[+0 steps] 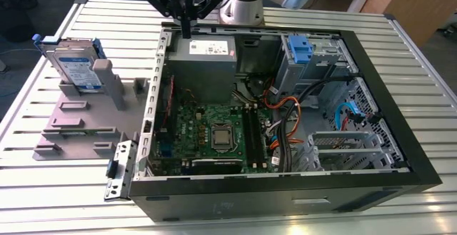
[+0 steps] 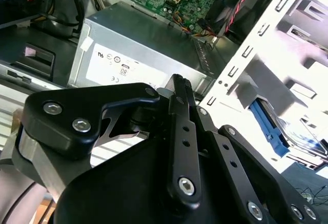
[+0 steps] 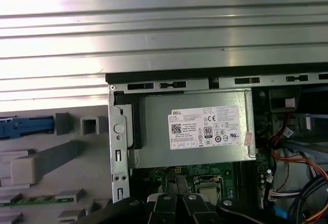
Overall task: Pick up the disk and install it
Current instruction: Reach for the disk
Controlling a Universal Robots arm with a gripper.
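The claw (image 1: 187,30) hangs clenched on nothing, its fingers pressed together, just above the far rim of the open computer case (image 1: 400,117), over the corner where the power-supply box (image 1: 200,66) sits; the second wrist view shows the same closed tips (image 2: 180,83) with that box (image 2: 143,49) beneath them. The disk (image 1: 75,66) is not in the claw. It stands on edge on the grey plastic stand (image 1: 78,122), propped against the stand's upright posts, near the table's (image 1: 43,203) far corner at the exterior view's left, well apart from the claw and outside the case. As I judge it, the first hazard is the case wall between claw and disk: a low sideways pass could clip the metal rim or the power-supply box. The second is the disk's stance: upright and only leaning, it could tip or slide off the posts if a finger nudges it, or if the fingers meet it unopened. A grip on the blue rails rather than the metal body might slip or twist. Inside the case, the loose orange and black cables (image 1: 286,112) lie near the drive bay with the blue latch (image 1: 300,47), and they could snag a carried disk or block it from seating squarely.
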